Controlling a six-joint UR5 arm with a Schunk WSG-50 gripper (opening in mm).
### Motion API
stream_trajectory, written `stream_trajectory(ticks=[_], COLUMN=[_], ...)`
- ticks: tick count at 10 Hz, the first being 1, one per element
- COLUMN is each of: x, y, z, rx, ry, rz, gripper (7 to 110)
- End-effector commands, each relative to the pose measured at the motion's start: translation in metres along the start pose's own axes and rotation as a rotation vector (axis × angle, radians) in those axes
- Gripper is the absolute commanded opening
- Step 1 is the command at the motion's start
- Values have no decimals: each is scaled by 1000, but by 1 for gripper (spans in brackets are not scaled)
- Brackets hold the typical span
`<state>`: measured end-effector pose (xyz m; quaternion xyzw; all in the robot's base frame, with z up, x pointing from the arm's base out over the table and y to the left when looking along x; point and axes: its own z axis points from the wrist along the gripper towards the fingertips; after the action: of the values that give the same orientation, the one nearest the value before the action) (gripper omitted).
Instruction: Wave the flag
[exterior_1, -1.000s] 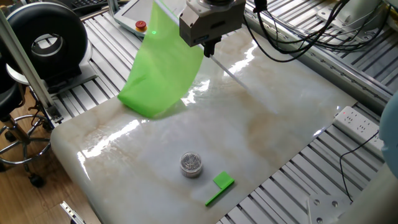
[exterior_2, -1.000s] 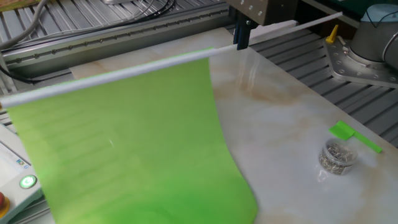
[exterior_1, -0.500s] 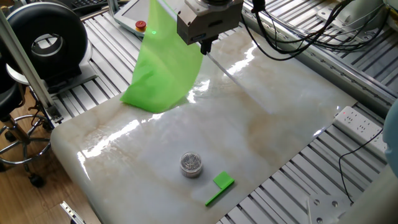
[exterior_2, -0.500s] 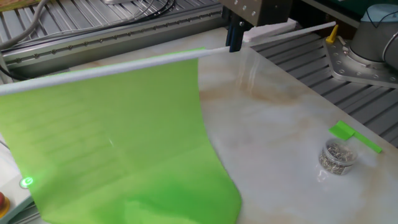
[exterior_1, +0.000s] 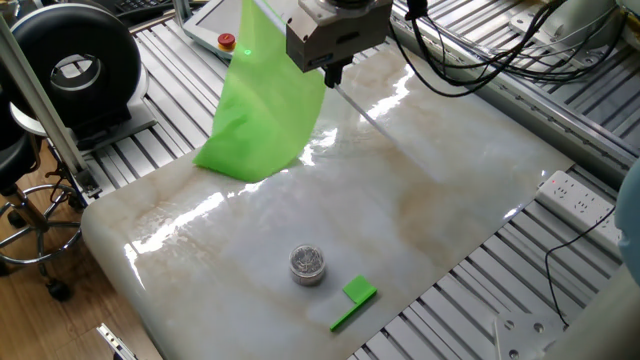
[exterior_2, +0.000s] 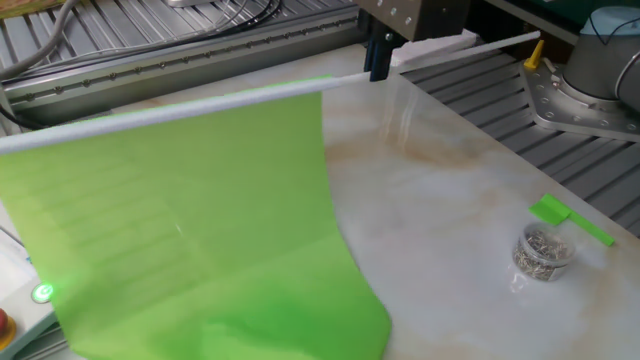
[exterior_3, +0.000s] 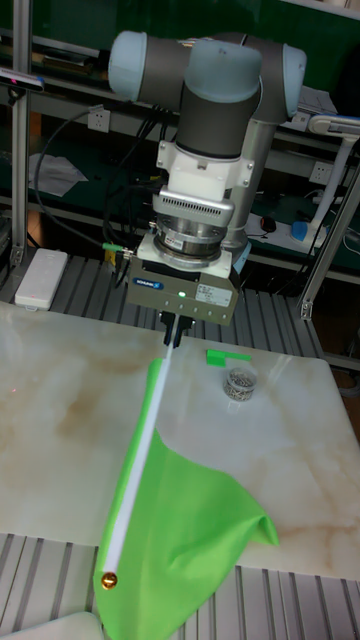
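The flag (exterior_1: 262, 110) (exterior_2: 180, 230) (exterior_3: 185, 525) is a big bright green sheet on a long white stick. My gripper (exterior_1: 336, 74) (exterior_2: 379, 72) (exterior_3: 175, 334) is shut on the stick, holding it level above the marble table (exterior_1: 400, 220). The sheet hangs down from the stick over the table's far left corner. In the tall fixed view the stick (exterior_3: 140, 455) runs from my fingers toward the camera and ends in a small gold knob.
A small clear jar of metal bits (exterior_1: 307, 264) (exterior_2: 540, 252) (exterior_3: 239, 382) stands near the table's front edge, with a small green block with a flat strip (exterior_1: 352, 301) (exterior_2: 568, 219) (exterior_3: 228, 356) beside it. Slatted metal rails, cables and a power strip (exterior_1: 575, 197) surround the table.
Over the last second the gripper and flag shifted slightly left and the sheet swung up a little. Since half a second ago almost nothing has moved.
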<state>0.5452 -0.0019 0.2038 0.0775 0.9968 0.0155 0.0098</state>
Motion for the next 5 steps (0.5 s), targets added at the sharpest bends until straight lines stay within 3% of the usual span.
stream_trajectory(ticks=[1,5], x=[12,22], y=[2,7], z=[-21,-63], rx=[-11,-5], ry=[23,67], rz=[3,6], gripper=[7,7])
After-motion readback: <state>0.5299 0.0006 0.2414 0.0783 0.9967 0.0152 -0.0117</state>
